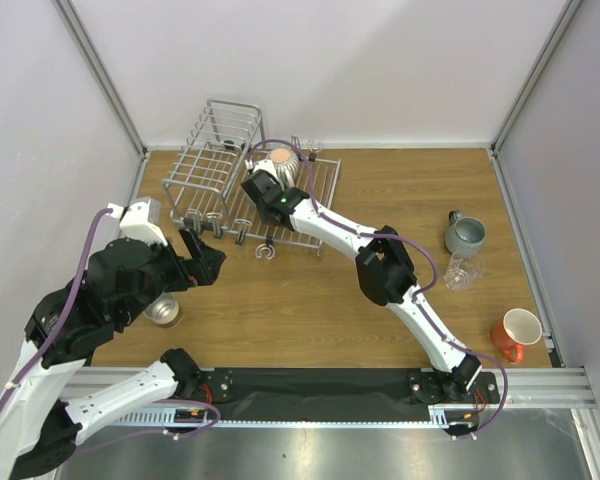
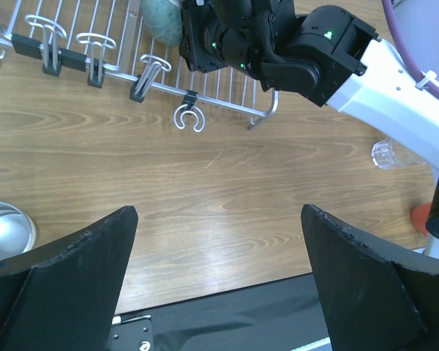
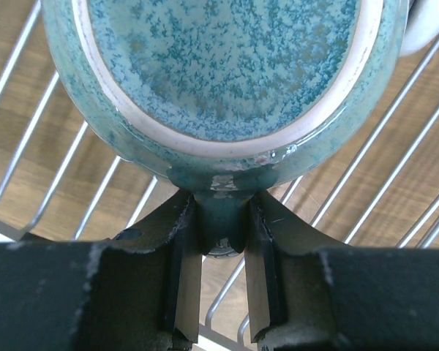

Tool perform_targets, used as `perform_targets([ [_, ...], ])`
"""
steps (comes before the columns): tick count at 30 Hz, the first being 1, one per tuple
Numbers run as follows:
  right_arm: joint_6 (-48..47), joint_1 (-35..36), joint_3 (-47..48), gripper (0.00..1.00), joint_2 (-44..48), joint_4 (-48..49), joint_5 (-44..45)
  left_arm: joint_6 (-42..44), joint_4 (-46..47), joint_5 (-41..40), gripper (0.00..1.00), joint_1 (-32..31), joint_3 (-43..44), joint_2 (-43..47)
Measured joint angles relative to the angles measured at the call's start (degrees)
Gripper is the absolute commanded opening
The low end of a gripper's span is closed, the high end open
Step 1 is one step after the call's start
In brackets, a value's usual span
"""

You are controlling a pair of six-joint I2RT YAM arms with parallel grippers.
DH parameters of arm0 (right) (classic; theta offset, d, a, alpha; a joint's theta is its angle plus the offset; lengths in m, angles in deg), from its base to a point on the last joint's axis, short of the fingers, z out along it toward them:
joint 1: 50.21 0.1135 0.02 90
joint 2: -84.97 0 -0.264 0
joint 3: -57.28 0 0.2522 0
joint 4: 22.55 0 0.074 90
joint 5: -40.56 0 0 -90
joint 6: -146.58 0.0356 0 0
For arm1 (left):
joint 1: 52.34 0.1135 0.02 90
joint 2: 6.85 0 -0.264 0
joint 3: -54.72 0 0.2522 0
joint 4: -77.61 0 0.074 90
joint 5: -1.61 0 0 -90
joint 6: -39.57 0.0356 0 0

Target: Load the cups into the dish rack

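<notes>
A brown wood-grain worktop point(image 1: 320, 300) fills the cell, closed in by pale plain walls point(image 1: 330, 70) with slanted metal frame posts point(image 1: 100, 75) at the corners. A black strip point(image 1: 310, 380) runs along the near edge, where the arm bases sit.

Reading the overhead view as a clock, the silver wire dish rack point(image 1: 205, 165) sits at about 11 o'clock, with its raised section of upright slots on the left and its flat grid tray on the right. On the far part of the grid sits a round cup with a peach top face and a ribbed pale side point(image 1: 283, 162). Just beside it, the right gripper point(image 3: 221, 212) has its fingers clamped on the handle of the speckled teal glazed cup point(image 3: 227, 58), which hangs over the grid wires. Whether it touches them cannot be told.

At 3 o'clock a grey mug point(image 1: 465, 235) stands upright, and a clear glass point(image 1: 463, 270) lies on its side just beside it, toward the near edge. At 4 o'clock an orange-red mug with a white inside point(image 1: 517, 333) stands near the right wall. At 8 o'clock a pale silvery round cup point(image 1: 163, 310) stands on the worktop, partly under the left arm.

The left gripper point(image 2: 219, 278) hovers above bare wood near the rack's front edge, its fingers wide apart and holding nothing.
</notes>
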Motion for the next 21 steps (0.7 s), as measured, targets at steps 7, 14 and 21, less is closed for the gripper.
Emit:
perform_targets([
  [7, -0.4, -0.3, 0.7, 0.34, -0.3, 0.0, 0.2, 1.8, -0.1, 0.0, 1.00, 0.0, 0.5, 0.0],
  [14, -0.8, -0.4, 2.3, 0.56, -0.3, 0.4, 0.5, 3.0, 0.0, 1.0, 1.00, 0.0, 0.5, -0.1],
  [21, -0.7, -0.7, 2.4, 0.67, 0.1, 0.0, 0.7, 3.4, 1.0, 3.1, 1.00, 0.0, 0.5, -1.1],
])
